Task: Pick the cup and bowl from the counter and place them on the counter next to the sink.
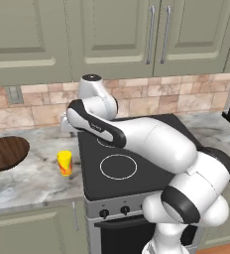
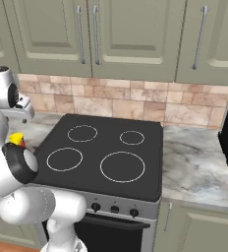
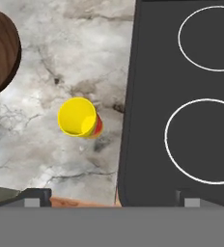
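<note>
above the seam between stone and stove, the gripper (image 3: 109, 198) looks straight down with its jaws spread wide and nothing between them; one dark fingertip (image 3: 34, 197) shows over the counter's front edge and the other over the stove's front edge. the cup (image 3: 79, 117) stands upright on the counter (image 3: 61, 58), its yellow mouth open upward and a red-orange mark on its side, just beside the left edge of the black stove top (image 3: 152, 96) but not touching it. the bowl (image 3: 0, 53), dark brown with wood grain, lies on the same counter, further from the stove than the cup and well apart from it, cut off by the frame edge. in the left base view the cup (image 1: 65, 162) sits near the counter's front edge, between the bowl (image 1: 6, 153) and the stove, and the white arm (image 1: 137, 136) bends across the stove's back burners with its hand over the counter's rear. in the right base view the cup (image 2: 16, 139) peeks out behind the arm. olive-green cabinets (image 1: 112, 34) hang above a tan tiled backsplash (image 1: 151, 96).
</note>
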Controlling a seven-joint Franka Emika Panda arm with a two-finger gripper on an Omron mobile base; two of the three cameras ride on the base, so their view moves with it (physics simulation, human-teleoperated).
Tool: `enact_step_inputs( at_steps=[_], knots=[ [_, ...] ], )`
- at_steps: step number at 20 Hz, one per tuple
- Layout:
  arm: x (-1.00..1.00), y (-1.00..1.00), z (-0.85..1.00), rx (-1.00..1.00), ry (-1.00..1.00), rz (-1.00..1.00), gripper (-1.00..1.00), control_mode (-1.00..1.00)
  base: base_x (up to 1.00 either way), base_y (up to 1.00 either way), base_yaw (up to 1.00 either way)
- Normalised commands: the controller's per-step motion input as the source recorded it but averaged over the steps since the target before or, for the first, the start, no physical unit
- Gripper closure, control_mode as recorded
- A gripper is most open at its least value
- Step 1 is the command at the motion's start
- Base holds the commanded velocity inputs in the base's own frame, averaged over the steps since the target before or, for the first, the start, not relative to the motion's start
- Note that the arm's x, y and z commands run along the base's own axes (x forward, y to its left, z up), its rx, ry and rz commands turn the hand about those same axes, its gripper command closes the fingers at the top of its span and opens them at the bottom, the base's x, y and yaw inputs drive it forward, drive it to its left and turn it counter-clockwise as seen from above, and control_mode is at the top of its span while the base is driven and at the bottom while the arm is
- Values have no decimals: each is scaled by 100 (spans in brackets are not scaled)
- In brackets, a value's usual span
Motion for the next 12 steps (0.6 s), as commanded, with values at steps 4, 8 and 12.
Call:
enact_step_inputs(
  at_steps=[4, 8, 12],
  knots=[
    [3, 11, -11, 0, 0, -3, -100, -100, 0, 0, 0],
    [0, 14, -16, 0, 0, -4, -100, -100, 0, 0, 0],
    [0, 9, -21, 0, 0, -4, -100, -100, 0, 0, 0]
  ],
)
